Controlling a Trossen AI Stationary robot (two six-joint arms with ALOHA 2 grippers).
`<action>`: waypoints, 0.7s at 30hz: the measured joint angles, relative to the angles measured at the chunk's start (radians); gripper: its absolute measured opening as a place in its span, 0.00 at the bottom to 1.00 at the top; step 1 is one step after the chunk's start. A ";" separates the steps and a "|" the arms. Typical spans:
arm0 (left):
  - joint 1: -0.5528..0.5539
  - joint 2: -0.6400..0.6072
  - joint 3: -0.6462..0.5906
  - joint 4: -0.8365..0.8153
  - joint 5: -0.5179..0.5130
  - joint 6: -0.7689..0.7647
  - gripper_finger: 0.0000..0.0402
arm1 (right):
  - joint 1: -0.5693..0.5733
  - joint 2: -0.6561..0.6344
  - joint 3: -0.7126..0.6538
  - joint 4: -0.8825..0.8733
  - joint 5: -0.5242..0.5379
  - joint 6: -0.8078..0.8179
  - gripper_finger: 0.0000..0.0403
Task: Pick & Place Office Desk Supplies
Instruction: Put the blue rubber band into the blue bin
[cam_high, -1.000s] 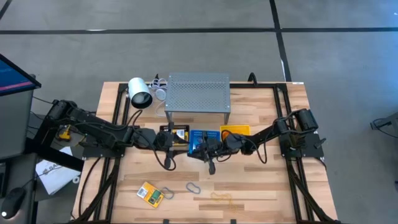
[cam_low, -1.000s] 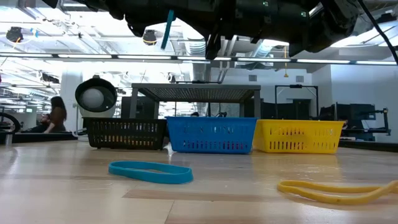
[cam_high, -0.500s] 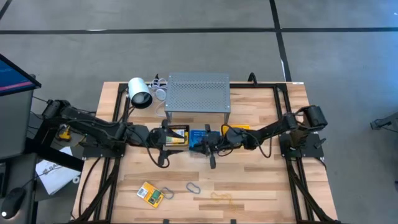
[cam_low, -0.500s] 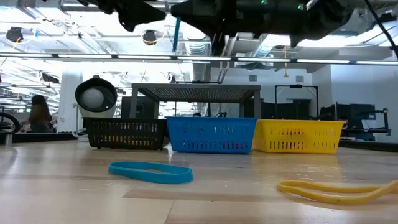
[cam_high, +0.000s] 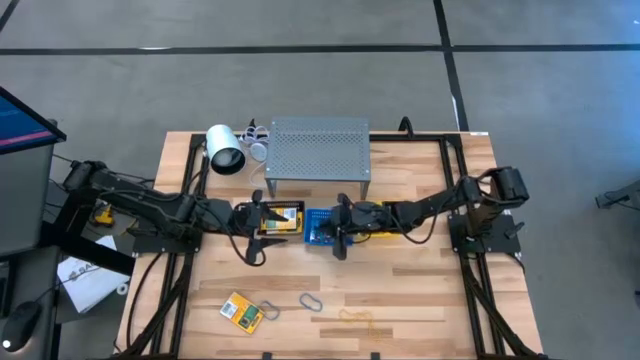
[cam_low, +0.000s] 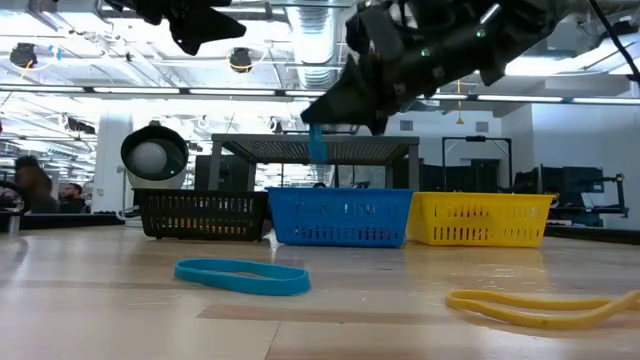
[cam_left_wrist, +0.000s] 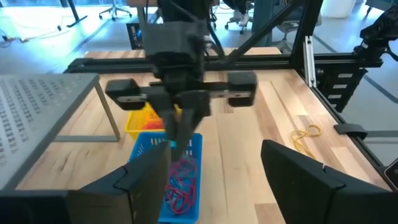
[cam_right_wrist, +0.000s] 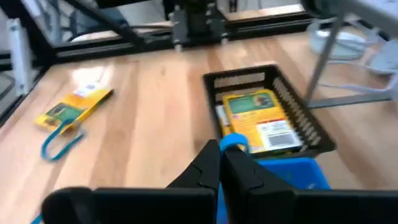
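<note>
My right gripper (cam_high: 336, 228) is above the blue basket (cam_low: 340, 217), shut on a blue band loop (cam_low: 317, 147). In the blue basket lie red and purple bands (cam_left_wrist: 181, 180). My left gripper (cam_high: 256, 217) stands open over the black basket (cam_low: 200, 213), where a yellow-and-green pack (cam_right_wrist: 258, 121) lies flat. Nothing is between its fingers. On the near table lie another yellow pack (cam_high: 241, 311), two blue bands and a yellow band (cam_low: 540, 305). My right gripper pinches the blue band by its upper end (cam_right_wrist: 234, 143) between its two fingertips. The fingers come from the table's right, slanting down. The band hangs below them, slack and lifted clear, just above the blue basket's rim.
A yellow basket (cam_low: 480, 220) stands to the right of the blue one. Behind the baskets are the grey perforated shelf (cam_high: 318, 150) and a white cylindrical lamp-like object (cam_high: 225, 148). Black frame rails run along the table's left and right sides.
My right gripper has tipped its fingers downward, and the blue band has come down with it to just above the blue basket. My left gripper has drawn back a little toward the table's left edge.
</note>
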 joint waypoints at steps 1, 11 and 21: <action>0.000 0.002 0.000 0.000 0.000 -0.008 0.61 | -0.004 0.005 0.002 -0.001 0.002 0.002 0.00; 0.000 0.002 -0.001 -0.001 -0.001 -0.024 0.60 | -0.007 0.014 0.003 -0.139 0.106 0.059 0.00; 0.000 0.002 -0.001 -0.001 -0.004 -0.031 0.60 | -0.006 0.013 0.003 -0.225 0.106 0.105 0.00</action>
